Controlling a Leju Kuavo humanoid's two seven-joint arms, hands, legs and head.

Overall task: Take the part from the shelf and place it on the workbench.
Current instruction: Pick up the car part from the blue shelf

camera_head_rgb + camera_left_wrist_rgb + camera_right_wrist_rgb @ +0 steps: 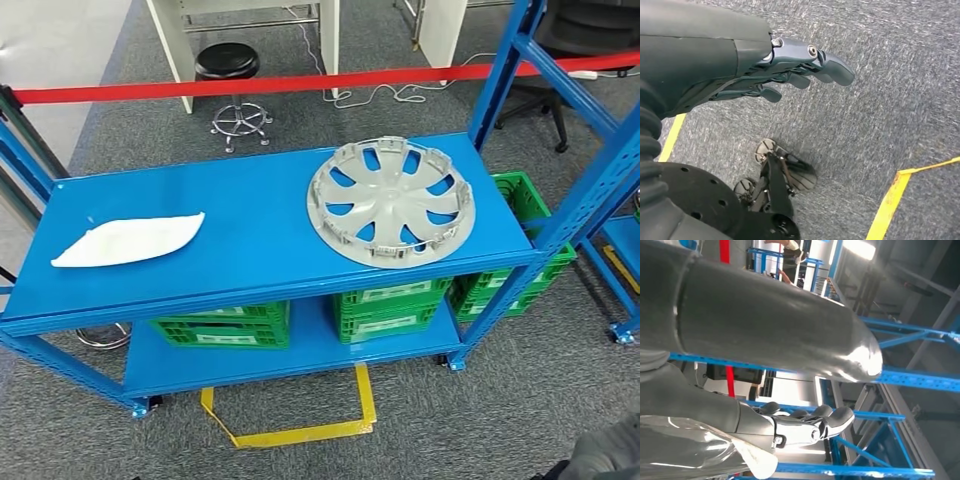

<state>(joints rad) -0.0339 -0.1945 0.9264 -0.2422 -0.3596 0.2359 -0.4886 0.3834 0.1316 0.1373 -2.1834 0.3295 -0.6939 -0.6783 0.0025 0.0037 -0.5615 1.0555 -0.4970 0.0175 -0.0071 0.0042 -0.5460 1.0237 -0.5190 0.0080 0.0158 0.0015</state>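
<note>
A silver-grey wheel cover (391, 202) lies flat on the right half of the blue shelf's top board (249, 235). On the left half of that board rests a flat white part (128, 240). My left hand (791, 70) hangs over the grey carpet with its fingers stretched out and nothing in them. My right hand (810, 424) also has its fingers straight and holds nothing I can see. A large smooth grey body (772, 325) runs close beside it. Neither hand is near the shelf's top board.
Green crates (389, 308) stand on the shelf's lower board. A red barrier tape (302, 82) runs behind the shelf, with a black stool (230, 75) beyond it. Blue uprights (589, 190) rise at the right. Yellow floor tape (302, 432) marks a box before the shelf.
</note>
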